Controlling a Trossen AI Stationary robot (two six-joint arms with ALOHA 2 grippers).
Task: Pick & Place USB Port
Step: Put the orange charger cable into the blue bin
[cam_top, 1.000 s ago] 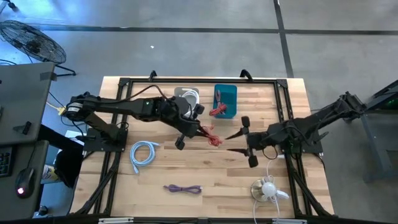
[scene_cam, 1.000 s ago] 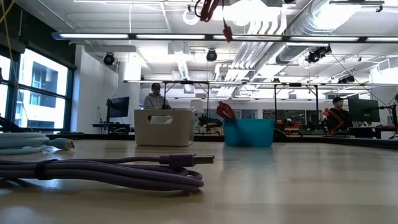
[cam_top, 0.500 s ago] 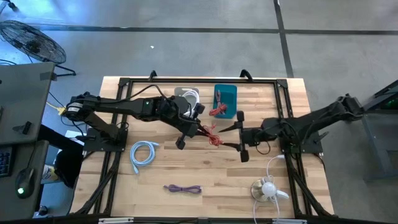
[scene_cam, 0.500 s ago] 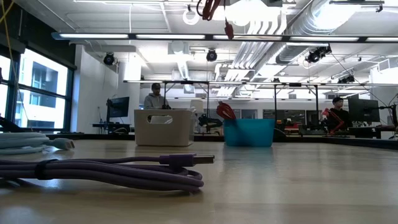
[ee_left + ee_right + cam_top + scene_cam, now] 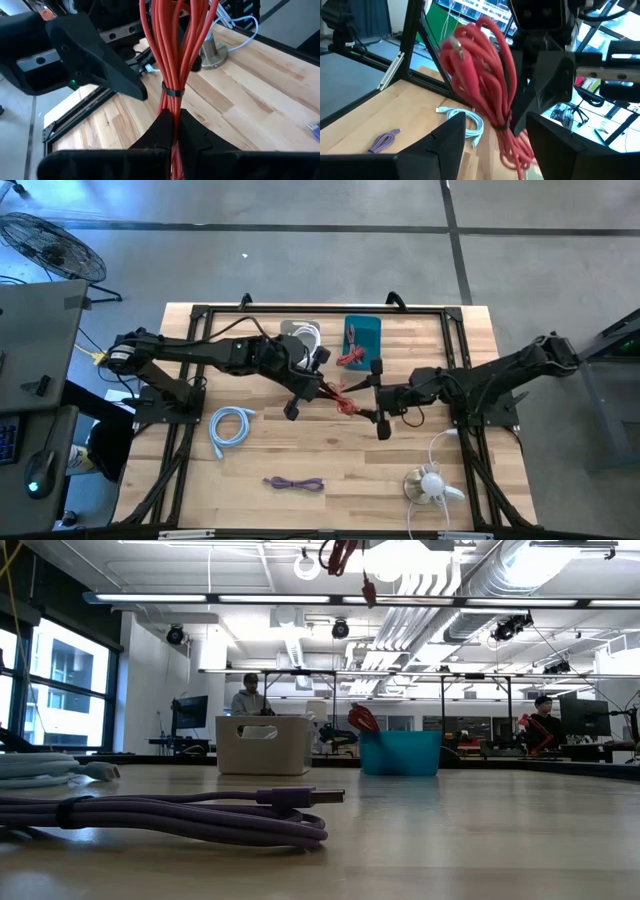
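A red cable bundle (image 5: 343, 401), bound by a dark tie (image 5: 172, 92), hangs in the air above the table's middle; the low view shows it at the top edge (image 5: 340, 554). My left gripper (image 5: 312, 392) is shut on it. My right gripper (image 5: 364, 399) is open, just right of the bundle, and faces it. In the right wrist view its two fingers (image 5: 447, 142) stand apart with the bundle (image 5: 480, 75) ahead of them, not touching. A second red cable (image 5: 352, 359) lies in the blue bin (image 5: 366, 328). My left gripper pinches the red bundle between its two fingers (image 5: 162, 131), on the gathered strands just beside the tie (image 5: 173, 107). The fingers lie along the strands. The bundle is lifted clear of the table, and its loops hang free (image 5: 512, 150).
A white bin (image 5: 298, 332) with a white cable stands at the far edge next to the blue bin. A light blue cable (image 5: 229, 426), a purple cable (image 5: 295, 483) and a white cable with a round base (image 5: 430, 483) lie on the near half of the table.
My right gripper has moved toward the table's left, closing in on the hanging red bundle, and has stayed open. My left gripper and the bundle have kept still.
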